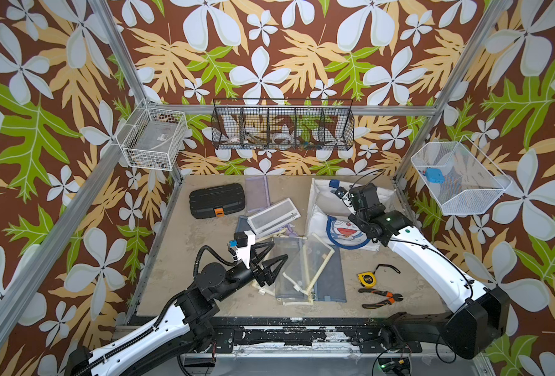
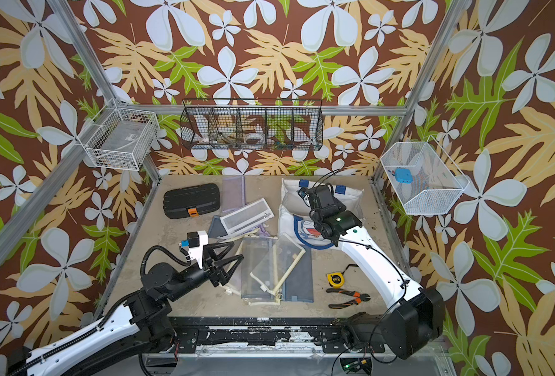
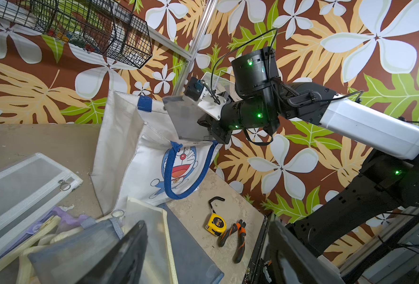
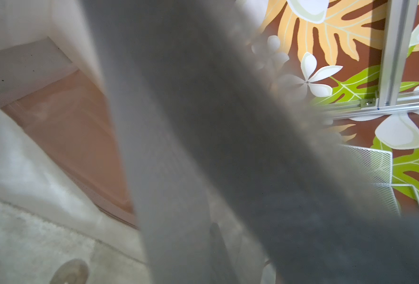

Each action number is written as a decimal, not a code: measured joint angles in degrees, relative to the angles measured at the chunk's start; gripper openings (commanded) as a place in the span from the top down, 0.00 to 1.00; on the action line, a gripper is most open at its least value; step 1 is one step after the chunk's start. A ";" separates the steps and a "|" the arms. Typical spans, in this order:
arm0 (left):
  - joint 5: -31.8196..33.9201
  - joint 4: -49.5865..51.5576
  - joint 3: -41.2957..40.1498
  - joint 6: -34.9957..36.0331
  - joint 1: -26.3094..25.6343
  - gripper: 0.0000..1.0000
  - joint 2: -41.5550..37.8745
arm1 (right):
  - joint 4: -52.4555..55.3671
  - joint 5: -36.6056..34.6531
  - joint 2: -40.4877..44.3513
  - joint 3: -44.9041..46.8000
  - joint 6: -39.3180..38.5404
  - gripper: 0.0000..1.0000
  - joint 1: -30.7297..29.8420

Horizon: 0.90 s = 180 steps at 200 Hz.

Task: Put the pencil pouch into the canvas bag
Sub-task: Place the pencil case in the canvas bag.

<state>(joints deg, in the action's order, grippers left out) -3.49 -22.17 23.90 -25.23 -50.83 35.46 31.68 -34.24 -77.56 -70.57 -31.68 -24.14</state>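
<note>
The white canvas bag [image 1: 321,211] [image 2: 287,224] with blue handles and a Doraemon face stands at the back right, its mouth open. My right gripper [image 1: 356,195] [image 2: 318,195] hangs over that mouth, shut on the pencil pouch [image 3: 186,120], a grey translucent mesh sleeve. In the left wrist view the pouch's lower edge is at the bag [image 3: 125,152] rim. The pouch [image 4: 203,123] fills most of the right wrist view and hides the jaws, with white bag fabric [image 4: 19,172] beside it. My left gripper [image 1: 277,260] [image 2: 235,252] [image 3: 203,258] is open and empty above a pile of mesh pouches.
Several mesh pouches [image 1: 305,263] lie overlapped mid-table, with a white-edged one [image 1: 273,216] behind them. A black plastic case [image 1: 217,200] sits at the back left. A yellow tape measure [image 1: 366,279] and orange-handled pliers [image 1: 382,298] lie front right. Wire baskets hang on the walls.
</note>
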 measured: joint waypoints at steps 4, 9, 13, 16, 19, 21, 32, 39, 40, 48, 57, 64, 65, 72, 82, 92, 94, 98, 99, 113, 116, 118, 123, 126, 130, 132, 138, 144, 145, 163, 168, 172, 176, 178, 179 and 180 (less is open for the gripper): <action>0.00 -0.09 0.00 0.00 0.00 0.21 0.09 | -0.02 0.09 -0.31 -0.07 0.00 0.72 0.02; 0.00 -0.20 0.00 0.00 0.00 0.21 0.22 | -0.09 0.17 -0.79 -0.20 -0.02 0.67 0.04; 0.00 -0.20 0.04 0.02 0.00 0.21 0.33 | -0.04 0.17 -1.22 -0.35 -0.20 0.63 0.07; 0.00 -0.09 0.09 0.02 0.00 0.21 0.44 | -0.02 0.17 -1.51 -0.44 -0.24 0.59 0.09; 0.02 0.07 0.22 0.02 0.00 0.21 0.57 | -0.02 0.17 -1.77 -0.55 -0.24 0.56 0.09; 0.07 0.24 0.33 0.02 0.00 0.21 0.66 | 0.02 0.17 -1.95 -0.63 -0.20 0.55 0.09; 0.66 1.31 1.25 0.02 0.00 0.21 1.20 | 0.11 0.13 -2.60 -1.25 -0.24 0.49 0.09; 1.36 2.25 2.12 0.04 0.00 0.21 1.73 | 0.11 0.13 -2.73 -1.75 -0.20 0.47 0.09; 1.46 2.32 2.19 0.04 0.00 0.21 1.77 | 0.09 0.13 -2.73 -1.84 -0.17 0.46 0.09; 2.43 3.61 3.23 0.07 0.00 0.21 2.56 | 0.02 0.04 -2.73 -2.34 -0.02 0.44 0.09; 3.61 5.20 4.33 0.07 0.00 0.21 3.74 | -0.07 -0.26 -2.69 -2.73 0.02 0.41 0.07; 4.42 6.73 5.18 0.09 0.00 0.21 4.79 | -0.07 -0.33 -2.58 -2.84 0.20 0.39 0.07; 4.57 7.02 5.35 0.09 0.00 0.21 4.98 | -0.04 -0.33 -2.56 -2.84 0.20 0.39 0.07; 5.14 8.39 6.08 0.09 0.00 0.21 6.14 | 0.04 -0.44 -2.38 -2.84 0.20 0.39 -0.04; 5.64 10.16 6.64 0.04 0.00 0.21 7.65 | 0.09 -0.70 -1.79 -2.89 0.52 0.38 -0.37; 5.86 12.31 6.82 0.02 0.00 0.22 8.63 | 0.13 -0.66 -0.87 -3.13 1.31 0.38 -1.05; 5.84 12.52 6.84 0.02 0.00 0.22 8.79 | 0.15 -0.61 -0.59 -3.21 1.49 0.38 -1.25; 5.79 13.11 6.95 0.02 0.00 0.23 9.18 | 0.24 -0.50 -0.07 -3.48 1.79 0.37 -1.66; 5.79 13.22 6.99 0.02 0.00 0.23 9.29 | 0.24 -0.44 0.07 -3.52 1.88 0.37 -1.77; 5.77 15.19 7.80 0.02 0.00 0.25 11.19 | 0.22 0.68 2.25 -4.63 4.04 0.33 -3.54; 5.75 15.69 8.04 0.02 0.00 0.25 11.67 | 0.15 1.40 2.86 -4.96 4.81 0.31 -4.02; 5.73 16.02 8.24 0.02 0.00 0.26 12.02 | 0.13 1.68 3.10 -5.07 5.05 0.30 -4.20; 5.53 16.74 8.74 0.04 0.00 0.26 13.05 | 0.07 2.99 4.07 -5.55 6.29 0.28 -4.83; 5.40 17.16 9.03 0.07 0.00 0.27 13.66 | 0.00 3.87 4.61 -5.73 6.91 0.28 -5.18; 5.25 17.79 9.44 0.11 0.00 0.27 14.47 | -0.09 5.44 5.53 -5.95 8.02 0.28 -5.64; 5.11 18.08 9.66 0.17 0.00 0.28 14.91 | -0.11 6.25 5.97 -6.01 8.48 0.28 -5.81; 4.83 19.06 10.32 0.26 0.00 0.28 16.26 | -0.48 8.46 7.43 -5.90 10.01 0.27 -6.25; 4.68 19.85 10.88 0.33 0.00 0.29 17.57 | -1.40 11.13 9.29 -5.07 11.82 0.25 -6.58; 4.68 19.91 10.93 0.35 0.00 0.29 17.70 | -1.49 11.45 9.55 -4.92 12.04 0.24 -6.60; 3.91 21.59 11.74 0.50 0.00 0.32 21.05 | -4.68 19.32 17.11 1.07 17.38 0.19 -6.95; 3.37 21.81 11.85 0.48 0.00 0.33 21.94 | -5.27 21.31 19.21 2.95 18.86 0.19 -6.99; 2.99 21.97 11.93 0.48 0.00 0.33 22.56 | -5.97 22.71 20.63 4.35 19.98 0.18 -7.04; 2.82 22.18 12.00 0.46 0.00 0.34 23.34 | -6.67 24.85 22.40 6.05 21.42 0.18 -7.10; 2.78 22.29 12.04 0.48 0.00 0.34 23.71 | -6.86 25.83 23.10 6.80 22.08 0.18 -7.10; 2.75 22.32 12.04 0.46 0.00 0.34 23.85 | -6.93 26.14 23.32 7.08 22.32 0.18 -7.10; 2.73 22.34 12.04 0.46 0.00 0.35 24.00 | -6.99 26.47 23.54 7.34 22.56 0.18 -7.10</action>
<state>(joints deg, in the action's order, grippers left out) -0.75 0.16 35.94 -24.77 -50.83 59.46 24.69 -7.77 -54.02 -63.22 -9.13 -31.24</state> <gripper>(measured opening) 0.670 0.816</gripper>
